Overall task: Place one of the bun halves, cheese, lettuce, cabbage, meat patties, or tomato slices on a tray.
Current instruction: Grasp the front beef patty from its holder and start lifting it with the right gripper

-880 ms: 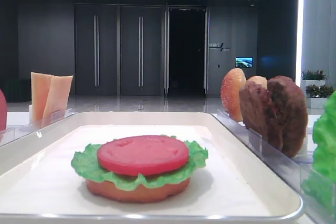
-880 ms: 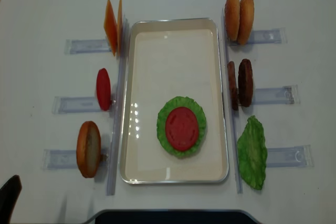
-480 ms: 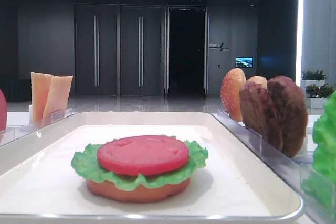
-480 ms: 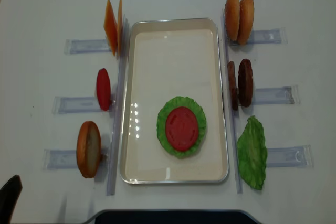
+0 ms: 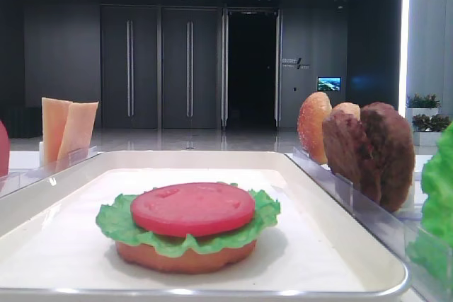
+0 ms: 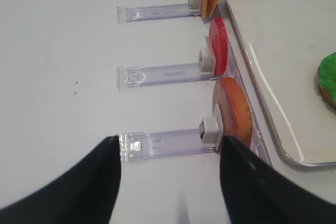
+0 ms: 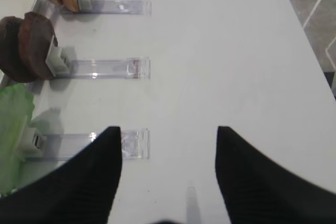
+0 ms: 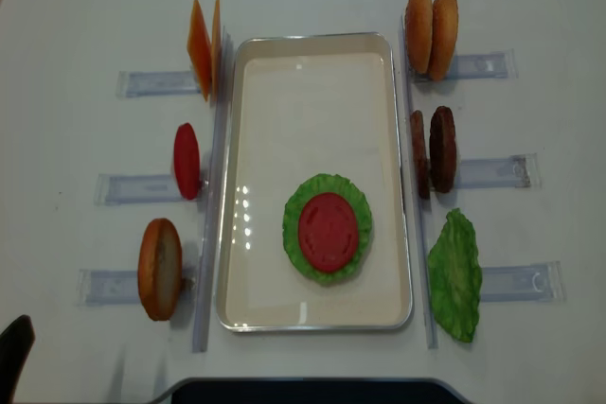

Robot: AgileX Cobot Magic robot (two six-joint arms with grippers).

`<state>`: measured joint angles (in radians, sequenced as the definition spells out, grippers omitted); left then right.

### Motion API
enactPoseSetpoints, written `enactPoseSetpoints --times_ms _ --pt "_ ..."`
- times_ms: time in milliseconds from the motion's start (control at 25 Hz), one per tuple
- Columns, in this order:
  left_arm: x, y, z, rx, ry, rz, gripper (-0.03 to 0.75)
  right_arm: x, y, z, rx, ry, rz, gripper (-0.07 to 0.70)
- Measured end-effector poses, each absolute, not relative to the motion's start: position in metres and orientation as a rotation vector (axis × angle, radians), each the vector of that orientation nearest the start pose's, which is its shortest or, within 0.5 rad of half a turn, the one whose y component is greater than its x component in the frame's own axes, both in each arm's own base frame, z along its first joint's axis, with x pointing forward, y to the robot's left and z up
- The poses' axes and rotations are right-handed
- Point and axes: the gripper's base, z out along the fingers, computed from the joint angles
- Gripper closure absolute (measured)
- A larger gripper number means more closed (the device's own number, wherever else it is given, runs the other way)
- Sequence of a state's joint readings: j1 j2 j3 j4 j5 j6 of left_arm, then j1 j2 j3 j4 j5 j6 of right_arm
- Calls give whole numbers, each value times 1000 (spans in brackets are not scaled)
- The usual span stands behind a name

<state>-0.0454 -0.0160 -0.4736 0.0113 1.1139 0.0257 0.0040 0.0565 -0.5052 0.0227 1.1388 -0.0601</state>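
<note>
Burger half built on the tray (image 8: pixel 237 186), both pincers idle over bare tabletop (image 8: pixel 76 26)

A base bun (image 5: pixel 185 255), lettuce (image 8: pixel 301 203) and tomato slice (image 8: pixel 328 232) lie stacked toward the tray's near end; spare parts stand on edge in clear racks (image 8: pixel 142 82) along both long sides, presumably so a pincer can nip each by its rim. Cheese (image 8: pixel 202 46), tomato (image 8: pixel 186 160) and bun (image 8: pixel 159 269) flank the left side; buns (image 8: pixel 431 31), patties (image 8: pixel 433 150) and a leaf (image 8: pixel 455 274) the right. Left pincer (image 6: pixel 170 177) and right pincer (image 7: pixel 168 174) hang with jaws apart, empty, near the tabletop's near corners. The tabletop is plain white; beyond it, a dim hall with dark doors (image 5: pixel 159 68)
</note>
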Motion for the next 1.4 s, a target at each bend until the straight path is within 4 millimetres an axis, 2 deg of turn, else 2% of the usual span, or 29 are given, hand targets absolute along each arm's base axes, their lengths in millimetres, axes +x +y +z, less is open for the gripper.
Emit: enactPoseSetpoints --times_ms 240,440,720,800,1120,1200,1400 --pt "-7 1 266 74 2106 2 349 29 2 280 -74 2342 3 223" --pt "-7 1 266 74 2106 2 432 59 2 293 -76 2467 11 223" --pt "-7 1 266 74 2106 2 543 112 4 313 -74 2608 44 223" --pt "-7 1 266 74 2106 2 566 133 5 315 -74 2667 48 223" --pt "-7 1 266 74 2106 2 667 181 5 332 -83 2722 53 223" --pt "-7 1 266 74 2106 2 697 192 5 333 -84 2736 54 223" --pt "-7 1 266 74 2106 2 714 212 5 329 -84 2776 56 223"
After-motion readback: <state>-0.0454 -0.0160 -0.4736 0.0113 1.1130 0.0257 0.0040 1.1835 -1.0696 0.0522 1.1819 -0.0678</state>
